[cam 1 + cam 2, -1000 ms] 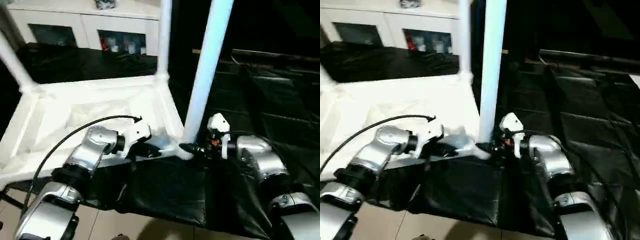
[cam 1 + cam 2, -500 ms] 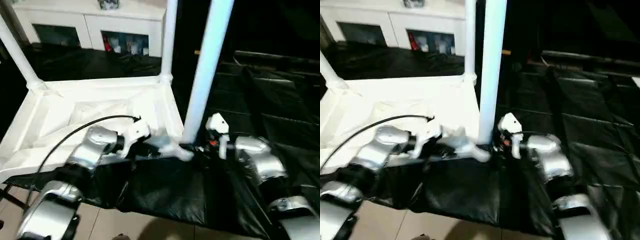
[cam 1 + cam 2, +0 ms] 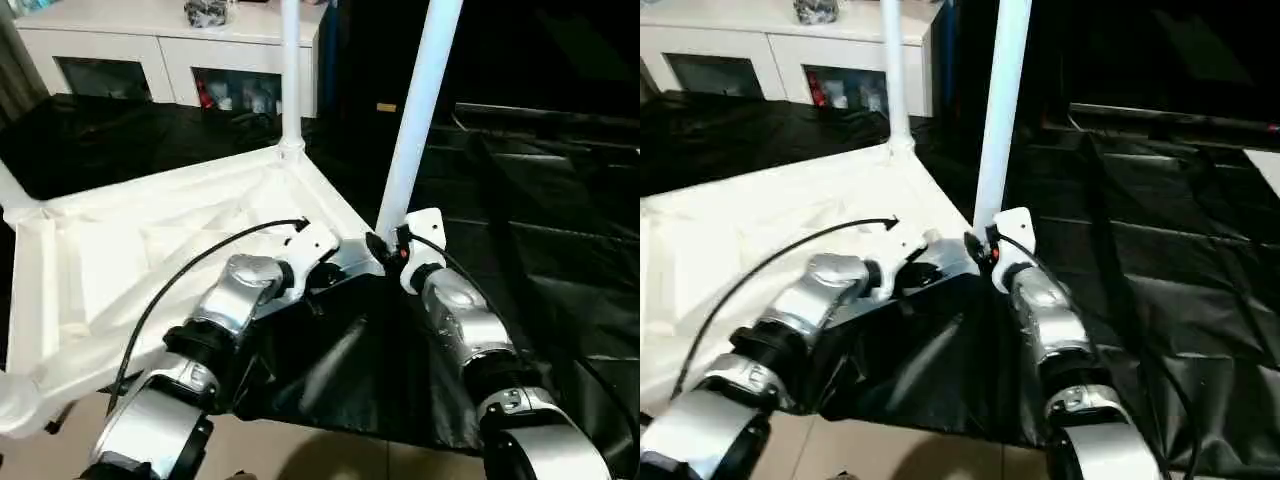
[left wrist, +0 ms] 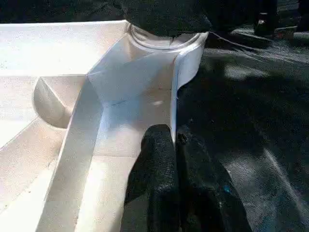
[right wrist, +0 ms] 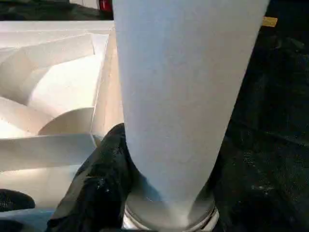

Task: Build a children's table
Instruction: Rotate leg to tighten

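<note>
The white tabletop [image 3: 120, 250] lies underside up on black sheeting, ribs and corner sockets showing. One leg [image 3: 415, 120] stands upright in its near right corner socket, and a second leg [image 3: 290, 70] stands in the far corner. My right gripper [image 3: 385, 245] is closed around the base of the near leg, with one black finger [image 5: 96, 183] against its side. My left gripper [image 3: 335, 268] sits just left of that socket, shut on the tabletop's thin rim wall [image 4: 172, 111], which runs between its fingertips.
A white cabinet [image 3: 150, 50] with glass-fronted doors stands at the back left. Black sheeting [image 3: 540, 200] covers the surface to the right and under my arms. The tabletop's near left corner [image 3: 20, 410] overhangs the pale floor [image 3: 300, 450].
The tabletop has swung about its near right corner, its left side coming toward me. Both grippers have moved a little forward with that corner. The near leg stays upright in its socket.
</note>
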Robot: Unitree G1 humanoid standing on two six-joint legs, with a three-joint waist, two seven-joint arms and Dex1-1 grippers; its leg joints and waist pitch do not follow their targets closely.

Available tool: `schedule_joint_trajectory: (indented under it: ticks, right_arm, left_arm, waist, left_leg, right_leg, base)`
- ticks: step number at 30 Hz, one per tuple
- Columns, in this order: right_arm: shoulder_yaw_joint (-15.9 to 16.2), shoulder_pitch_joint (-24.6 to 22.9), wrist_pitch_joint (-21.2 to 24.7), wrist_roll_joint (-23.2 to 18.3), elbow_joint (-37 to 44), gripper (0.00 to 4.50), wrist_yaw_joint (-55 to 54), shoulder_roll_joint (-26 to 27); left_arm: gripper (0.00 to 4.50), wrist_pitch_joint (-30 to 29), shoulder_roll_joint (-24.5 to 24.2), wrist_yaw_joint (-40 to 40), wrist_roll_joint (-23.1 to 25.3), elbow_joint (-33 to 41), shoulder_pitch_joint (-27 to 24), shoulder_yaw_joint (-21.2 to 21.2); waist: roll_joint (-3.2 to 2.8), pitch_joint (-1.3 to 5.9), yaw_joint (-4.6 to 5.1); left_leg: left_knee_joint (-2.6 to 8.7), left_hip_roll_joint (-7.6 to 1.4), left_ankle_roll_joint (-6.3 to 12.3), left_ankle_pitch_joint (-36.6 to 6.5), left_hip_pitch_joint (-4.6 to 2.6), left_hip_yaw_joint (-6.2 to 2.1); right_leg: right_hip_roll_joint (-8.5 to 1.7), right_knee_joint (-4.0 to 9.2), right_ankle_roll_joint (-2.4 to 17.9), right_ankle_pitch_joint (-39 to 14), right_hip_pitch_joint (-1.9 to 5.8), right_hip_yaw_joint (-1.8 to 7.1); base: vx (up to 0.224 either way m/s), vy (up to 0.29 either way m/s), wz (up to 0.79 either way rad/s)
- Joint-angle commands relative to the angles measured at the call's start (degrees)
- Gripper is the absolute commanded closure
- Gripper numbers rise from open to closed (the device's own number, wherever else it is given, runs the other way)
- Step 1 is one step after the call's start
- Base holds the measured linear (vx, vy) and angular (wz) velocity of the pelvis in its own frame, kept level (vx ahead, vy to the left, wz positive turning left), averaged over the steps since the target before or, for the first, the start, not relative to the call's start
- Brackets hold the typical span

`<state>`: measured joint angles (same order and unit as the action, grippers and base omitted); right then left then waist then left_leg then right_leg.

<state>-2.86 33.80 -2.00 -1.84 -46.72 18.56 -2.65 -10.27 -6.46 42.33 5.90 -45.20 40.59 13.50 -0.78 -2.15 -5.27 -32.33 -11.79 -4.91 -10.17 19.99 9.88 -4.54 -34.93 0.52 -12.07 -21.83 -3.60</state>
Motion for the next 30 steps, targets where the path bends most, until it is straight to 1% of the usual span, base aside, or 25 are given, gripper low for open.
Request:
schedule_joint_trajectory:
  ticks: [1, 2, 3, 4, 5, 6, 7, 8, 9, 11, 12, 13, 14, 15, 16, 17, 20, 21, 22, 23, 25, 26, 28, 29, 30]
  right_arm:
    - [3.73, -1.97, 1.54, -1.35, -0.95, 1.74, 6.18, 4.41]
    - [3.66, -2.22, 1.45, -1.9, -0.35, 1.74, 7.49, 3.84]
    - [3.91, -2.49, 1.1, -1.9, 0.34, 1.62, 8.65, 2.9]
    - [4.21, -2.63, 0.6, -1.57, 0.84, 1.5, 10.01, 1.5]
    - [4.24, -2.61, 0.55, -1.49, 0.85, 1.41, 10.26, 1.19]
    - [4.77, -2.54, 0.17, -1.27, 0.84, 1.41, 13.16, -0.43]
    - [5.26, -2.35, -0.05, -0.98, 0.7, 1.41, 15.63, -1.9]
    - [5.82, -2.08, -0.49, -0.67, 0.45, 1.41, 18.51, -3.51]
    - [6.24, -1.7, -1.36, -0.21, 0.01, 1.41, 20.81, -5.03]
    - [6.52, -1.3, -1.79, -0.22, -0.22, 1.41, 22.91, -6.29]
    - [6.57, -1.19, -1.67, -0.35, -0.25, 1.41, 23.62, -6.59]
    - [6.76, -0.94, -1.58, -0.58, -0.26, 1.41, 25.51, -7.29]
    - [7.1, -0.85, -1.46, -0.69, -0.16, 1.41, 27.36, -7.92]
    - [8.09, -0.81, -1.31, -0.85, 0.24, 1.41, 31.95, -9.49]
    - [8.57, -0.84, -1.29, -0.89, 0.41, 1.41, 34.11, -10.24]
    - [8.68, -0.84, -1.35, -0.86, 0.42, 1.41, 34.49, -10.39]
    - [10.03, -0.9, -1.38, -1.78, 1.06, 1.41, 42.56, -13.12]
    - [10.25, -0.87, -0.75, -2.52, 1.5, 1.41, 44.89, -13.7]
    - [10.43, -0.83, -0.27, -3.09, 1.86, 1.58, 47.64, -14.27]
    - [10.71, -0.75, 0.48, -3.52, 2.22, 1.69, 50.18, -14.83]
    - [11.17, -0.61, 1.28, -3.88, 2.5, 1.69, 53.49, -15.54]
    - [11.17, -0.61, 1.28, -3.88, 2.5, 1.86, 53.49, -15.54]
    - [12.17, -0.67, 2.29, -4.03, 2.88, 1.94, 56.6, -16.17]
    - [12.34, -0.71, 2.49, -4.07, 2.96, 1.96, 57.13, -16.26]
    - [12.5, -0.87, 2.51, -4.1, 3.09, 1.98, 57.59, -16.27]
  left_arm:
    - [4.5, 1.14, 1.59, -1.74, -0.38, 0.69, 0.05, 0.19]
    - [4.5, 1.63, 1.13, -0.54, -0.65, 1.03, -0.22, 0.32]
    - [4.5, 2.22, 0.48, 1.17, -0.95, 1.45, -0.52, 0.55]
    - [4.5, 2.83, -0.37, 3.85, -1.56, 2.18, -0.99, 0.9]
    - [4.5, 2.96, -0.56, 4.57, -1.74, 2.39, -1.12, 0.98]
    - [4.5, 3.58, -1.48, 7.28, -2.12, 3.07, -1.56, 1.34]
    - [4.5, 3.67, -2.32, 9.57, -2.38, 3.53, -1.86, 1.68]
    - [4.5, 4.32, -3.27, 11.86, -2.44, 3.8, -2.13, 2.13]
    - [4.5, 5.34, -4.1, 14.19, -2.61, 3.84, -2.35, 2.51]
    - [4.5, 5.86, -4.71, 16.02, -2.75, 3.56, -2.35, 2.73]
    - [4.5, 5.78, -4.89, 16.36, -2.72, 3.46, -2.3, 2.79]
    - [4.5, 6.18, -5.37, 17.42, -2.69, 3.35, -2.21, 3.02]
    - [4.5, 6.12, -5.72, 18.2, -2.83, 3.28, -2.09, 3.0]
    - [4.5, 6.31, -6.63, 20.35, -3.18, 3.24, -1.86, 3.06]
    - [4.5, 6.45, -7.03, 21.36, -3.31, 3.21, -1.74, 3.1]
    - [4.5, 6.42, -7.11, 21.58, -3.36, 3.24, -1.74, 3.11]
    - [4.5, 6.28, -8.78, 25.09, -3.81, 3.51, -1.31, 3.22]
    - [4.5, 6.4, -9.29, 26.03, -3.86, 3.57, -1.23, 3.31]
    - [4.5, 6.85, -9.89, 27.34, -3.79, 3.49, -1.17, 3.48]
    - [4.5, 6.96, -10.52, 28.97, -3.98, 3.66, -1.22, 3.62]
    - [4.5, 7.22, -11.28, 30.8, -4.2, 3.75, -1.27, 3.74]
    - [4.5, 7.22, -11.28, 30.8, -4.2, 3.75, -1.27, 3.74]
    - [4.5, 7.12, -12.22, 32.84, -4.47, 3.91, -1.48, 4.11]
    - [4.5, 7.09, -12.38, 33.22, -4.49, 3.92, -1.52, 4.21]
    - [4.5, 7.05, -12.53, 33.49, -4.53, 3.88, -1.55, 4.22]
  waist:
    - [-0.06, 2.54, 0.11]
    - [-0.08, 2.54, 0.2]
    - [-0.14, 2.65, 0.23]
    - [-0.07, 2.79, 0.26]
    - [-0.25, 2.88, 0.28]
    - [-0.33, 2.93, 0.31]
    - [-0.16, 2.92, 0.37]
    - [-0.37, 2.9, 0.41]
    - [-0.32, 2.98, 0.44]
    - [-0.09, 3.01, 0.3]
    - [-0.16, 3.06, 0.19]
    - [-0.28, 3.13, 0.1]
    - [0.0, 3.02, 0.1]
    - [-0.1, 3.06, -0.12]
    - [-0.05, 3.01, -0.23]
    - [-0.15, 2.95, -0.31]
    - [0.2, 2.88, -0.64]
    - [0.18, 2.86, -0.71]
    - [0.12, 2.9, -1.02]
    - [0.06, 2.94, -1.09]
    - [0.15, 3.0, -1.24]
    - [0.14, 3.02, -1.32]
    - [0.07, 3.07, -1.37]
    - [0.22, 3.09, -1.41]
    - [0.17, 3.1, -1.43]
  left_leg:
    - [4.05, -1.24, 0.84, -14.98, 0.0, -0.29]
    - [4.08, -1.22, 1.01, -14.75, 0.15, -0.33]
    - [4.08, -1.28, 1.3, -14.11, 0.32, -0.39]
    - [3.89, -1.27, 1.66, -13.23, 0.23, -0.28]
    - [3.74, -1.23, 1.89, -12.35, 0.26, -0.21]
    - [3.64, -1.18, 2.05, -11.67, 0.32, -0.18]
    - [3.53, -1.05, 2.55, -10.79, 0.47, -0.13]
    - [3.47, -0.98, 2.76, -10.46, 0.5, -0.09]
    - [3.28, -1.03, 3.47, -9.56, 0.63, 0.0]
    - [3.18, -1.15, 3.89, -8.82, 0.52, 0.13]
    - [3.08, -1.14, 4.02, -8.36, 0.49, 0.16]
    - [3.03, -1.24, 4.34, -7.31, 0.52, 0.14]
    - [3.09, -1.27, 4.6, -7.37, 0.56, 0.15]
    - [3.03, -1.33, 4.84, -7.78, 0.43, 0.18]
    - [2.96, -1.36, 5.12, -8.14, 0.51, 0.23]
    - [3.0, -1.5, 5.11, -8.77, 0.47, 0.23]
    - [3.01, -1.49, 5.0, -9.65, 0.42, 0.24]
    - [3.02, -1.55, 5.07, -9.6, 0.39, 0.25]
    - [2.99, -1.59, 5.32, -9.26, 0.43, 0.2]
    - [2.98, -1.62, 5.35, -9.05, 0.4, 0.19]
    - [2.9, -1.61, 5.6, -8.37, 0.39, 0.2]
    - [2.89, -1.65, 5.66, -8.05, 0.36, 0.19]
    - [2.86, -1.62, 5.61, -7.76, 0.32, 0.17]
    - [2.84, -1.61, 5.67, -7.5, 0.37, 0.16]
    - [2.83, -1.62, 5.65, -7.43, 0.37, 0.16]
  right_leg:
    - [-3.56, 5.04, 10.39, -11.96, 1.84, 2.62]
    - [-3.51, 4.99, 10.41, -11.34, 1.98, 2.58]
    - [-3.53, 4.81, 10.54, -10.12, 2.16, 2.51]
    - [-3.49, 4.66, 11.03, -8.28, 2.16, 2.52]
    - [-3.54, 4.5, 11.79, -6.42, 2.26, 2.53]
    - [-3.49, 4.36, 12.17, -5.26, 2.32, 2.54]
    - [-3.37, 4.25, 12.61, -3.8, 2.52, 2.43]
    - [-3.32, 4.21, 12.74, -3.49, 2.55, 2.39]
    - [-3.41, 4.14, 13.24, -2.84, 2.72, 2.41]
    - [-3.44, 4.1, 13.8, -2.33, 2.61, 2.38]
    - [-3.43, 3.94, 14.06, -1.68, 2.65, 2.4]
    - [-3.35, 3.62, 14.51, 0.35, 2.7, 2.36]
    - [-3.28, 3.63, 14.64, 0.55, 2.67, 2.27]
    - [-3.32, 3.55, 14.96, 0.18, 2.63, 2.18]
    - [-3.3, 3.55, 15.18, -0.18, 2.64, 2.14]
    - [-3.35, 3.59, 15.25, -0.86, 2.53, 2.16]
    - [-3.46, 3.74, 15.03, -3.2, 2.57, 2.18]
    - [-3.52, 3.73, 15.04, -3.35, 2.51, 2.23]
    - [-3.52, 3.67, 15.11, -3.11, 2.54, 2.24]
    - [-3.5, 3.6, 15.21, -2.72, 2.52, 2.23]
    - [-3.47, 3.42, 15.52, -1.42, 2.52, 2.2]
    - [-3.53, 3.37, 15.78, -0.87, 2.52, 2.18]
    - [-3.52, 3.3, 16.06, -0.45, 2.53, 2.15]
    - [-3.52, 3.23, 16.17, -0.16, 2.59, 2.13]
    - [-3.55, 3.18, 16.24, -0.06, 2.56, 2.14]
  base:
    - [0.0, 0.0, 0.0]
    - [0.0, 0.0, 0.0]
    - [0.0, 0.0, 0.0]
    - [0.0, 0.0, 0.0]
    - [0.0, 0.0, 0.0]
    - [0.0, 0.0, 0.0]
    - [0.0, 0.0, 0.0]
    - [0.0, 0.0, 0.0]
    - [0.0, 0.0, 0.0]
    - [0.0, 0.0, 0.0]
    - [0.0, 0.0, 0.0]
    - [0.0, 0.0, 0.0]
    - [0.0, 0.0, 0.0]
    - [0.0, 0.0, 0.0]
    - [0.0, 0.0, 0.0]
    - [0.0, 0.0, 0.0]
    - [0.0, 0.0, 0.0]
    - [0.0, 0.0, 0.0]
    - [0.0, 0.0, 0.0]
    - [0.0, 0.0, 0.0]
    - [0.0, 0.0, 0.0]
    - [0.0, 0.0, 0.0]
    - [0.0, 0.0, 0.0]
    - [0.0, 0.0, 0.0]
    - [0.0, 0.0, 0.0]
